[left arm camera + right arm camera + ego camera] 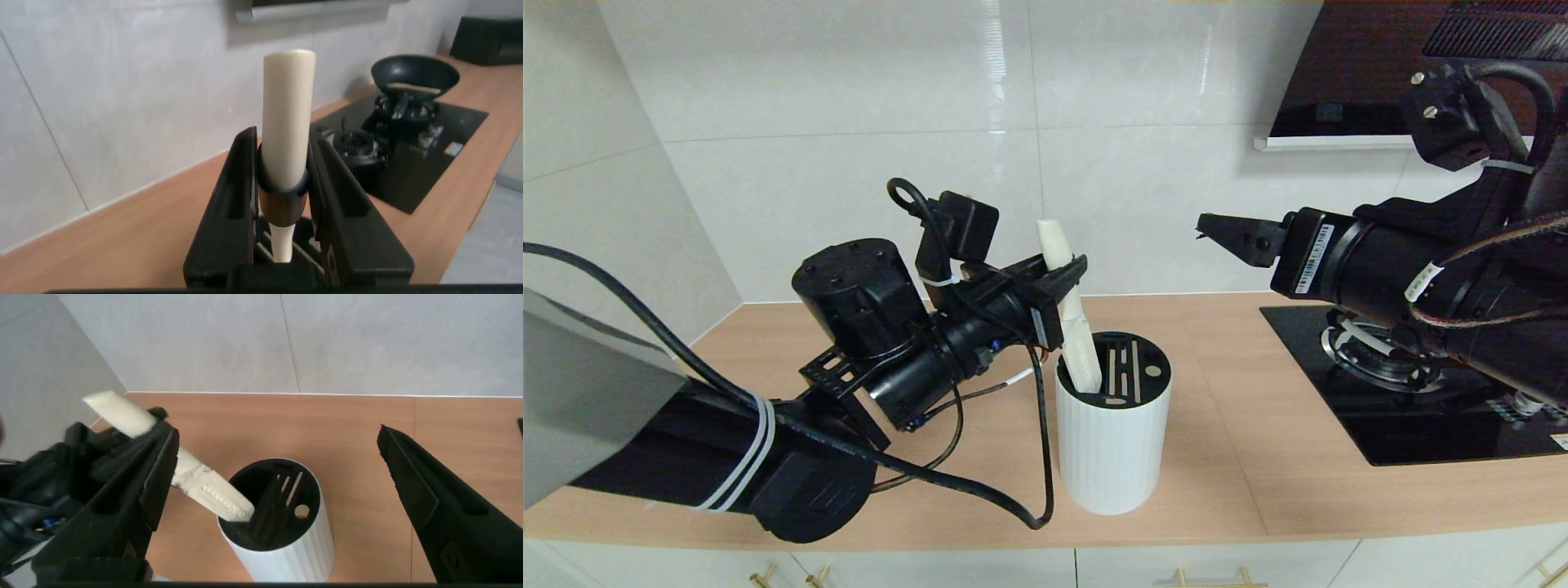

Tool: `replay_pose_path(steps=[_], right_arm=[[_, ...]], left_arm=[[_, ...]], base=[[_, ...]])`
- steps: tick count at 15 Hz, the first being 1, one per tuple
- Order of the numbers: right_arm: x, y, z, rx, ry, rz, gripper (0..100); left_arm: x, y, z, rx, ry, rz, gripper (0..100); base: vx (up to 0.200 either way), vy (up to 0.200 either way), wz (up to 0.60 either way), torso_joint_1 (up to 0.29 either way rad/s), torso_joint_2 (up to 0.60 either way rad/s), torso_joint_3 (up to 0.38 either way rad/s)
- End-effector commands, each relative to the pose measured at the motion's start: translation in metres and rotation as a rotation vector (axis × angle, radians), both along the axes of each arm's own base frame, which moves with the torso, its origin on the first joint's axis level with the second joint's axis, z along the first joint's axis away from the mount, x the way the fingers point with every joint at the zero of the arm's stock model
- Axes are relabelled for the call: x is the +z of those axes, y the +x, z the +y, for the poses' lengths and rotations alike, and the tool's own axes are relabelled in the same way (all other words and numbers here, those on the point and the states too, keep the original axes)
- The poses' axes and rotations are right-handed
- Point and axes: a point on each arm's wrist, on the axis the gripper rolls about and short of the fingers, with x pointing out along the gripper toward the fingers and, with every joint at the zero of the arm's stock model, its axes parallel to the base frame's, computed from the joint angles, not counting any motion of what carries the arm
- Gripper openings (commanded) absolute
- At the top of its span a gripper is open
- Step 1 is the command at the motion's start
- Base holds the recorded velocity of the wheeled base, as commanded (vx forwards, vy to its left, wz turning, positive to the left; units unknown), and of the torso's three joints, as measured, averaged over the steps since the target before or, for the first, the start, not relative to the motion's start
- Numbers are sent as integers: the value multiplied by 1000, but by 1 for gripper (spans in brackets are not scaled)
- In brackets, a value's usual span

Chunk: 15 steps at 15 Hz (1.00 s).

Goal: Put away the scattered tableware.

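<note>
A knife with a cream handle and a pale serrated blade is tilted, its tip in a slot in the black top of the white ribbed holder. My left gripper is shut on the handle just above the holder, and the handle end sticks out past the fingers. My right gripper hangs open in the air to the right of the holder, well above the counter, with nothing between its fingers.
The holder stands near the front edge of the wooden counter. A black gas hob lies at the right, with a frying pan on a far burner. A tiled wall runs close behind, with a dark range hood above.
</note>
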Motion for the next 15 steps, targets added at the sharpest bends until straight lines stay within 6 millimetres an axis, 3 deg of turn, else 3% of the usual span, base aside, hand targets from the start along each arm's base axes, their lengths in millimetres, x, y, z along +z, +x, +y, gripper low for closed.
replay_pose_path(steps=[1,8,15], right_arm=[[-1,1,1,0,-3,4,100],[-2,1,1,0,-4,5,100],[-2,1,1,0,-4,5,100]], left_arm=[[-14,6,-4,-1,21,30,0],[-45,10,-22,-17,56,63,0],[-65,16,-28,-15,76,89,0]], base=[[0,0,0,0,0,0],[0,0,0,0,0,0],[0,0,0,0,0,0]])
